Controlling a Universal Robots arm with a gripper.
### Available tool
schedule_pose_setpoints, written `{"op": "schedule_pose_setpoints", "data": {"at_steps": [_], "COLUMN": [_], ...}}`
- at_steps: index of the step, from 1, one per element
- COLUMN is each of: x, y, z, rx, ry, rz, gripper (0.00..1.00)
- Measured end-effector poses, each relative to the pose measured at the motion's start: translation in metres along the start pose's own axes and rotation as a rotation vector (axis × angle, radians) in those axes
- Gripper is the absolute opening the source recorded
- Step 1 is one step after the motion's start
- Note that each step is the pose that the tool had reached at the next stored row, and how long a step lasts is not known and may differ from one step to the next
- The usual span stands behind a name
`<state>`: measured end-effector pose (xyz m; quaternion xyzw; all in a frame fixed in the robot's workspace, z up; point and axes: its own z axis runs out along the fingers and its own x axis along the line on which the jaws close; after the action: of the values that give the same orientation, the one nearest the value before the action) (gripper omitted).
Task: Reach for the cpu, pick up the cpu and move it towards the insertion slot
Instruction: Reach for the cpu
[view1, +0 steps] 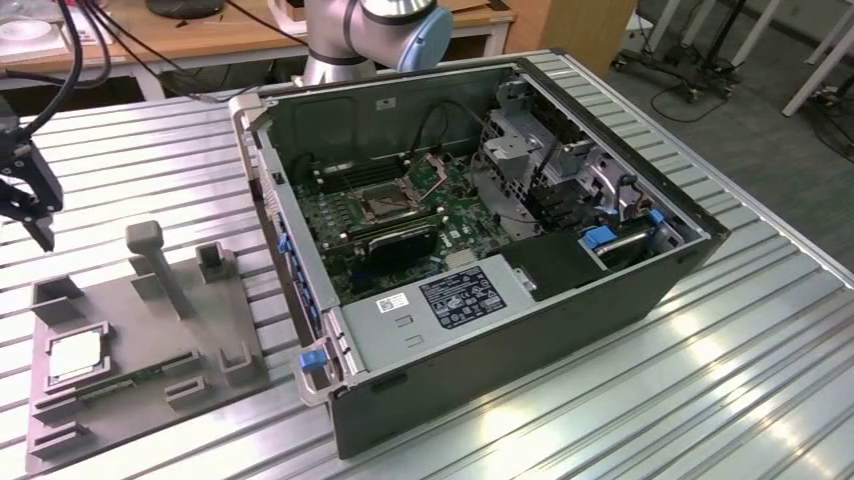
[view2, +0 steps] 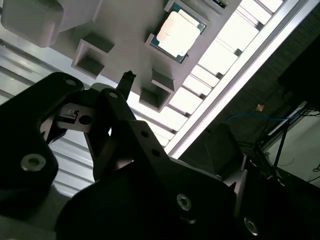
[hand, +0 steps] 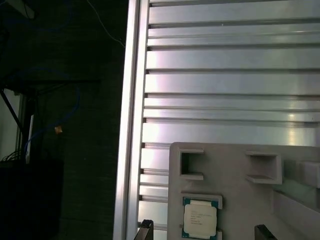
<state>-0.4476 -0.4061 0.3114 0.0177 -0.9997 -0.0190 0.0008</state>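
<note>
The cpu (view1: 78, 357) lies flat in a square recess of the grey tray (view1: 147, 330) at the exterior view's left, silvery top up. It shows too in the first wrist view as the cpu (hand: 200, 218) and in the second wrist view as the cpu (view2: 179, 28). My gripper (view1: 30, 215) hangs above the table behind the tray, well clear of the chip. It is open and empty, with its fingertips (hand: 145, 231) set wide apart. The insertion slot (view1: 378, 203) is the metal-framed socket on the motherboard inside the open case.
The open computer case (view1: 534, 300) lies on its side on the slatted aluminium table (view1: 747, 380). The tray carries upright posts (view1: 147, 255) and a memory stick (view1: 118, 382). The table edge (hand: 131, 125) runs close to the tray. The arm's base (view1: 340, 40) stands behind the case.
</note>
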Motion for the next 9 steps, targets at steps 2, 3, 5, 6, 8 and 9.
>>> {"op": "schedule_pose_setpoints", "data": {"at_steps": [2,3,5,6,8,9], "x": [0.0001,0.0001,0.0,0.0,0.0,0.0], "y": [-0.0007,-0.0008,-0.0011,-0.0012,-0.0014,-0.0014], "z": [0.0038,0.0055,0.0091,0.0109,0.0146,0.0164], "rx": [0.0,0.0,0.0,0.0001,0.0,0.0], "ry": [-0.0001,0.0,0.0001,0.0001,0.0001,0.0], "rz": [0.0,0.0,0.0,0.0,0.0,0.0], "gripper": [0.84,0.84,0.84,0.84,0.84,0.84]}}
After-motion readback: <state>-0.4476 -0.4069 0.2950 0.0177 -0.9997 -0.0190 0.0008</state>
